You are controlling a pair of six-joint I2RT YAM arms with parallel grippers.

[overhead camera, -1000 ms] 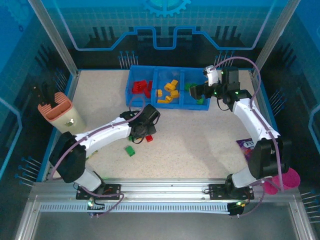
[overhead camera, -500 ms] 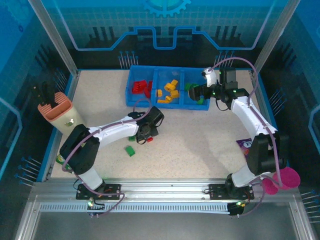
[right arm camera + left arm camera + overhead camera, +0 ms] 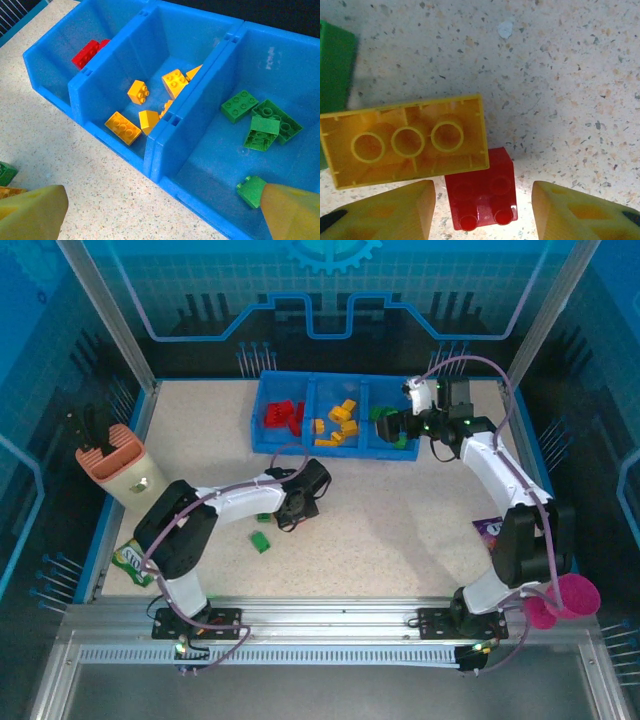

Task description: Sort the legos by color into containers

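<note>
My left gripper (image 3: 482,214) (image 3: 292,510) is low over the table, open, its yellow fingers (image 3: 387,210) on either side of a small red lego (image 3: 481,192) with a gap on each side. An upturned yellow lego (image 3: 405,142) lies against that red one, and a green lego (image 3: 335,70) lies further off. One more green lego (image 3: 260,540) lies alone on the table. The blue tray's containers (image 3: 330,448) hold red legos (image 3: 89,52), yellow legos (image 3: 122,127) and green legos (image 3: 262,125). My right gripper (image 3: 162,216) (image 3: 393,426) hangs open over the green compartment's front wall.
A beige-and-pink utensil holder (image 3: 115,465) stands at the left edge. A snack packet (image 3: 133,562) lies near the left arm's base. A purple packet (image 3: 492,529) and a magenta cup (image 3: 566,600) sit at the right near corner.
The left arm's elbow has swung inward toward the centre while its gripper stayed over the loose bricks, fingers a little narrower. The right gripper has hardly moved.
</note>
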